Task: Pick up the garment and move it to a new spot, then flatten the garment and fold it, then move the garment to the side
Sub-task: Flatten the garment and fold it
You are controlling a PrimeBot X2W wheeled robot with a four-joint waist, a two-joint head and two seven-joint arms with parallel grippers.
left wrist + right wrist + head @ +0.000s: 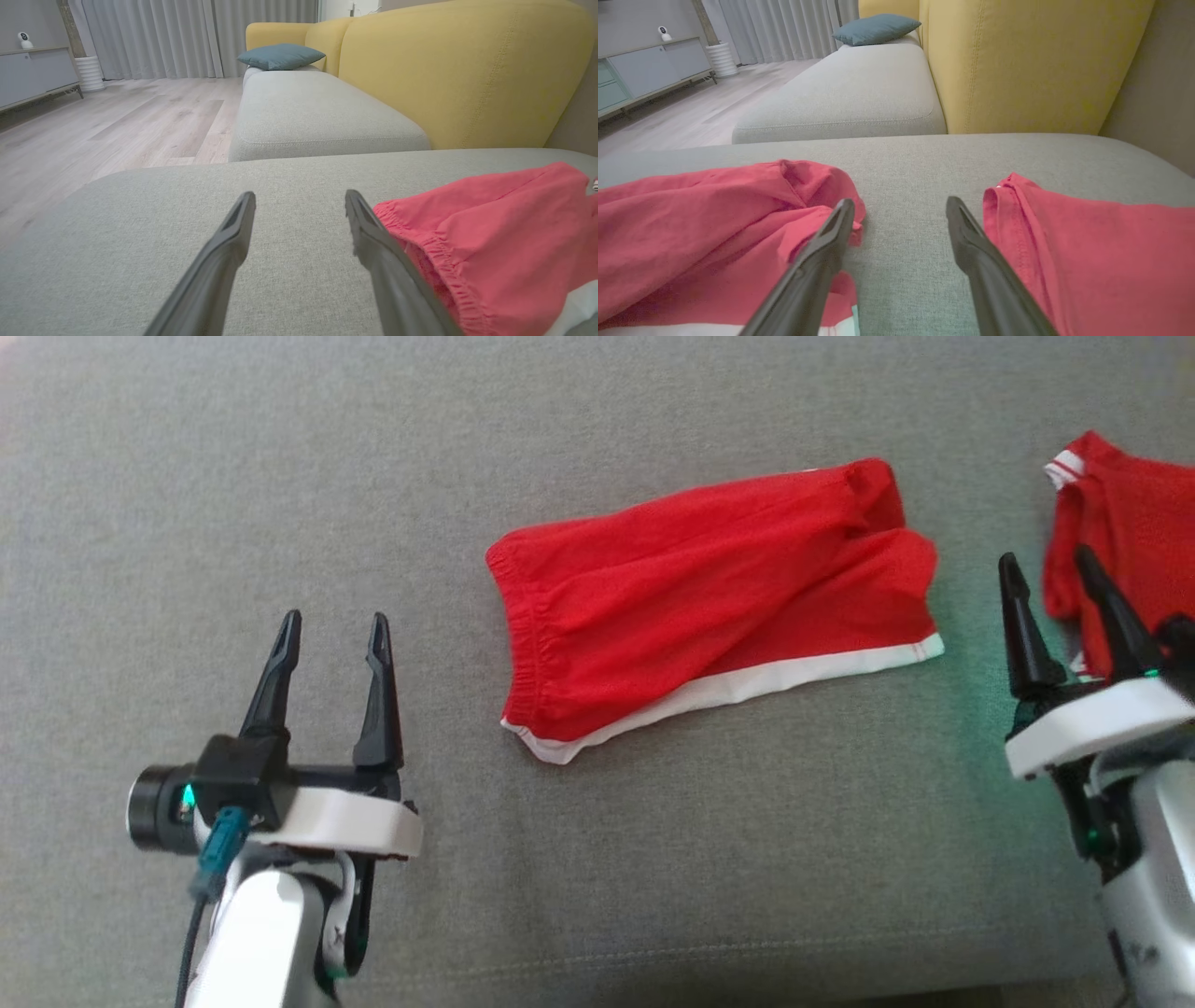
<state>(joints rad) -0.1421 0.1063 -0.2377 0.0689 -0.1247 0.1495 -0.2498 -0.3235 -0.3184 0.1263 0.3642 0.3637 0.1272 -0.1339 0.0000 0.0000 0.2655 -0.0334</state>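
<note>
Jaws stand wide and empty on left gripper [334,621] and right gripper [1046,558]. Folded red fabric shorts with white hem [709,607] lie lengthwise between them, nearer the right.

Head camera looks down on the grey cushion [653,877]; wrist cameras skim low toward the yellow backrest [467,70], sharing the red shorts [709,607]
</note>
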